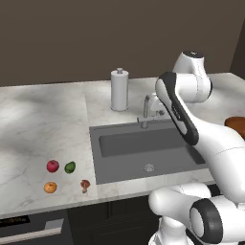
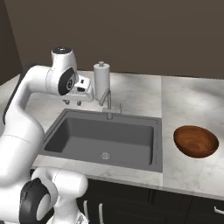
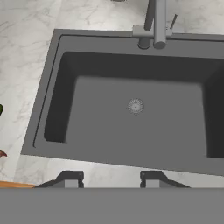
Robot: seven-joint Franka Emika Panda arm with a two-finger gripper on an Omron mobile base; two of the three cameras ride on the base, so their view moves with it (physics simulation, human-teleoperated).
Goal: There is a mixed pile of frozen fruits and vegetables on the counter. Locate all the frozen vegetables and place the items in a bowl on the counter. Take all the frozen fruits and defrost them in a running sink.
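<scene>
The marble table (image 1: 43,124) spans the scene, and the dark-grey sink (image 1: 143,148) is set into it with a silver drain (image 3: 135,106) near the middle and a thin faucet (image 2: 107,103) at its back edge. A paper-towel cylinder (image 1: 119,90) stands upright behind the faucet. The reddish-brown bowl (image 2: 196,141) sits on the table just right of the sink. The gripper (image 3: 111,180) hovers above the sink's near rim, its tips apart with nothing between them. Left of the sink lie the red apple (image 1: 52,166), the green piece (image 1: 70,167), the orange (image 1: 50,187) and the brown mushroom (image 1: 85,184), close together but apart
</scene>
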